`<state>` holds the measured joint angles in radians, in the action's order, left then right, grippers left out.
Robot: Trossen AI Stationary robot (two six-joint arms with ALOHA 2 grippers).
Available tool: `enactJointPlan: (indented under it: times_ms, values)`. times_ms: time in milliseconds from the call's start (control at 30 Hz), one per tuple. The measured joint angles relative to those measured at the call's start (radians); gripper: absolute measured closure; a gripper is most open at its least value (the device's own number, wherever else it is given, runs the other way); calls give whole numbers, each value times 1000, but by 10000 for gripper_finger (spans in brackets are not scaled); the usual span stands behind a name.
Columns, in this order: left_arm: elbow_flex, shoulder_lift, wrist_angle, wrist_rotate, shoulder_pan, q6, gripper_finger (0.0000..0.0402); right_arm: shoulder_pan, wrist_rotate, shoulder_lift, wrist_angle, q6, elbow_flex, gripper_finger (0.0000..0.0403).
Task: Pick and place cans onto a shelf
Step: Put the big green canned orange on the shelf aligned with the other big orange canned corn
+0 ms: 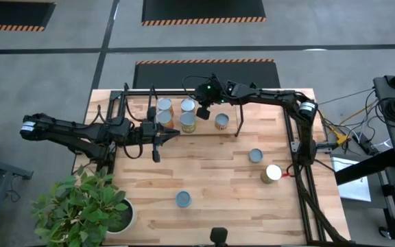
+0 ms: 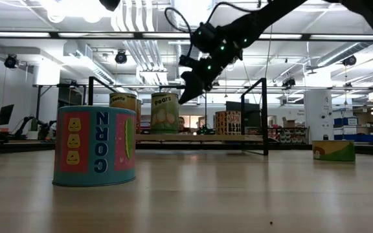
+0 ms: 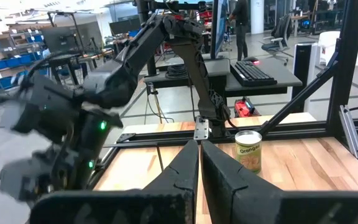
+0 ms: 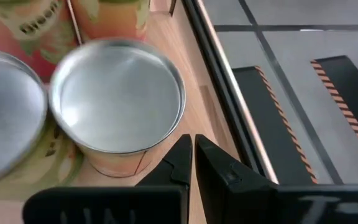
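Note:
The shelf (image 1: 233, 130) of black rods with a wooden board stands at the table's far middle; several cans (image 1: 188, 122) stand upright on it. In the low view the shelf board (image 2: 238, 137) carries a Pears can (image 2: 164, 113). My right gripper (image 1: 203, 112) hangs shut and empty just above the shelf cans; its wrist view shows the shut fingers (image 4: 192, 149) over a silver-topped can (image 4: 118, 99). My left gripper (image 1: 175, 132) is shut, level and empty, just in front of the shelf. Three loose cans stand on the table: (image 1: 256, 156), (image 1: 273, 173), (image 1: 183, 199).
A potted plant (image 1: 81, 209) fills the near left corner. The black table frame (image 1: 299, 151) runs along the right edge. The teal corn can (image 2: 96, 147) stands nearest the front edge. Bare wood lies between the shelf and the loose cans.

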<state>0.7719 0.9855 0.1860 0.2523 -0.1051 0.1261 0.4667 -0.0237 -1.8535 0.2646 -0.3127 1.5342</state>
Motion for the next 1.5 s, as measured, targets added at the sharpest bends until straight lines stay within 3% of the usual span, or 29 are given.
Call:
enactJointPlan:
  times_ms: [333, 767, 1067, 1200, 1300, 1500]
  values:
    - [0, 0, -1, 0, 0, 0, 400, -99, -2, 207, 241, 113, -1, 394]
    - [0, 8, -17, 0, 0, -31, 400, -459, -12, 387, 573, 310, -105, 394]
    - [0, 10, -18, 0, 0, -42, 400, -688, 6, 434, 437, 507, -314, 394]
    - [0, 10, -17, 0, 0, -42, 400, -774, 69, 424, 404, 578, -356, 394]
    - [0, 10, -17, 0, 0, -42, 400, -805, 69, 430, 518, 662, -361, 394]
    - [0, 10, -16, 0, 0, -40, 400, -793, 75, 513, 915, 927, -350, 394]
